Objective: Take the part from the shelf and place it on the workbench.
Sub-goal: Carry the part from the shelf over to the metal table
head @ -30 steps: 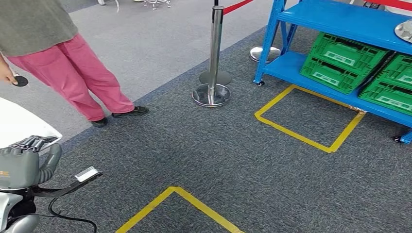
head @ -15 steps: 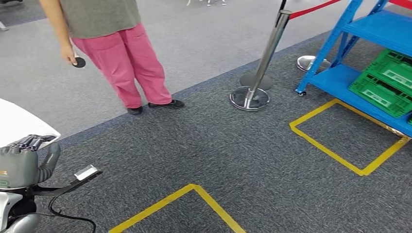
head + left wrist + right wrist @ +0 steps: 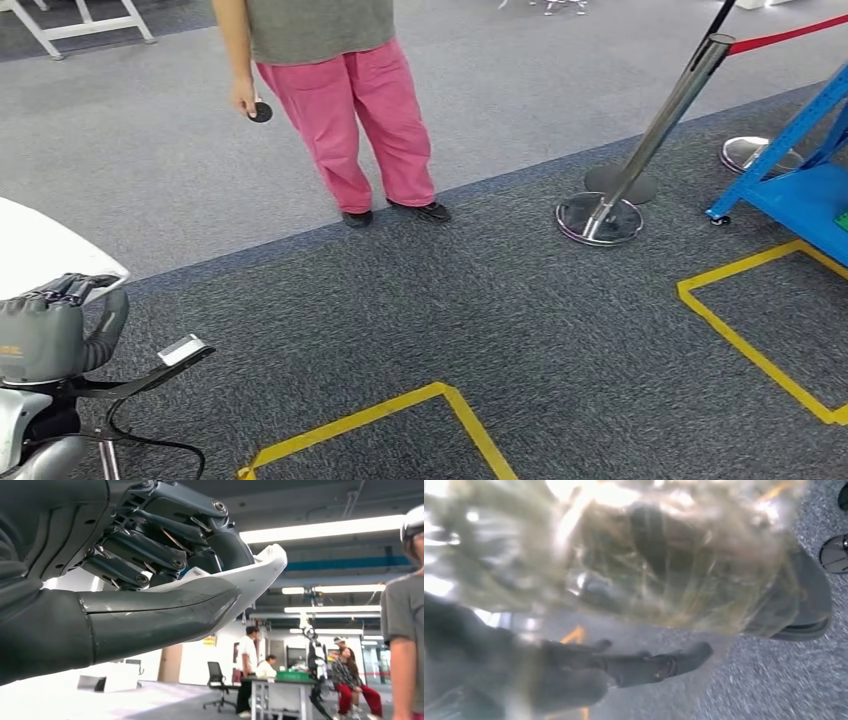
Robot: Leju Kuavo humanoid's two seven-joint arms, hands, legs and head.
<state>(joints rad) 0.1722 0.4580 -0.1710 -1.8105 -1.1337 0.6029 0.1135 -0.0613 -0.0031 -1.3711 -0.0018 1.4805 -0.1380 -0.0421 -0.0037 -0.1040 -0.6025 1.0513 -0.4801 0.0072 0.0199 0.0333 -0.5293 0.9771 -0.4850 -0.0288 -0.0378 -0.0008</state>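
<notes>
Your left hand [image 3: 45,335] has its fingers [image 3: 150,555] wrapped on a white part [image 3: 40,250], thumb under it, at the lower left. Right hand [image 3: 589,675]: a clear, shiny wrapped thing [image 3: 649,555] lies against it, too blurred to tell whether it's held. Yellow floor tape [image 3: 400,410] ahead. Farther off stand a person in pink trousers [image 3: 360,110], a stanchion [image 3: 640,150] and the blue shelf [image 3: 800,190].

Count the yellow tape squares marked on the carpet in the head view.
2. One yellow tape square lies at the bottom centre, cut off by the frame. The other lies at the right edge, beside the blue shelf.
</notes>
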